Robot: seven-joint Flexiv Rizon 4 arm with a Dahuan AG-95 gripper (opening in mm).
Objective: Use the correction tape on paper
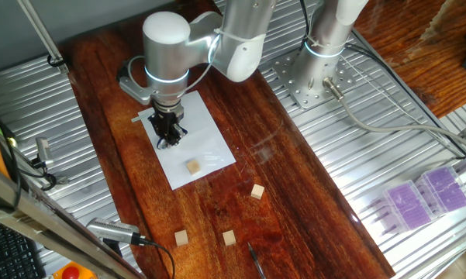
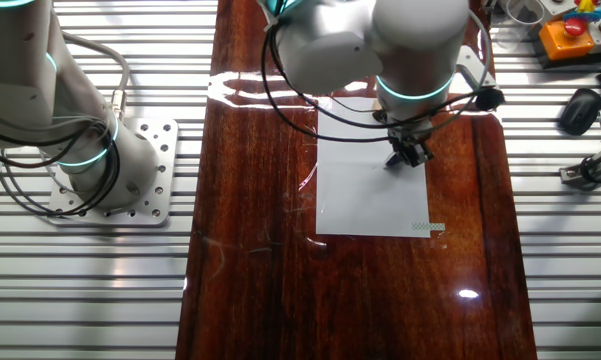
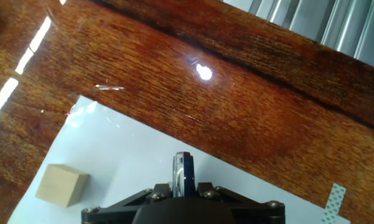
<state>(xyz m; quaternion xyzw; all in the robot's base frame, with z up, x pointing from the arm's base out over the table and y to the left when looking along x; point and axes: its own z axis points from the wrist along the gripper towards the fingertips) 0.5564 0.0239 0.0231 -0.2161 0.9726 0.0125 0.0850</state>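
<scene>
Standing on edge between the fingers of the pincer (image 3: 182, 186), one correction tape (image 3: 182, 169) shows in the hand view as a thin, pale-rimmed dispenser with a dark body, its front over the paper (image 3: 130, 155). The pincer is clenched on it. In one fixed view the same dispenser is only a dark blur under the pincer (image 1: 169, 133), at the upper middle of the paper (image 1: 209, 151); in the other fixed view it is hidden in the dark fingers of the pincer (image 2: 408, 152).

One sheet of paper (image 2: 365, 190) lies flat on the desk (image 1: 217, 217): plain white, rectangular, thin. Both fixed views and the hand view show a small patterned strip (image 2: 428, 227) at one corner of the sheet.

Four tan wooden cubes are counted in one fixed view: one on the paper (image 1: 192, 167), three on the bare wood (image 1: 257, 191) (image 1: 229, 237) (image 1: 181, 237). The hand view shows just one cube (image 3: 62, 185), matte with sharp edges, resting on the sheet beside the pincer. The other fixed view shows none.

The desk is glossy, reddish-brown wood with visible grain and bright glare spots. Ribbed metal panels (image 1: 357, 147) flank it. A slim dark pen-like object (image 1: 256, 262) lies near the desk's lower edge in one fixed view.
</scene>
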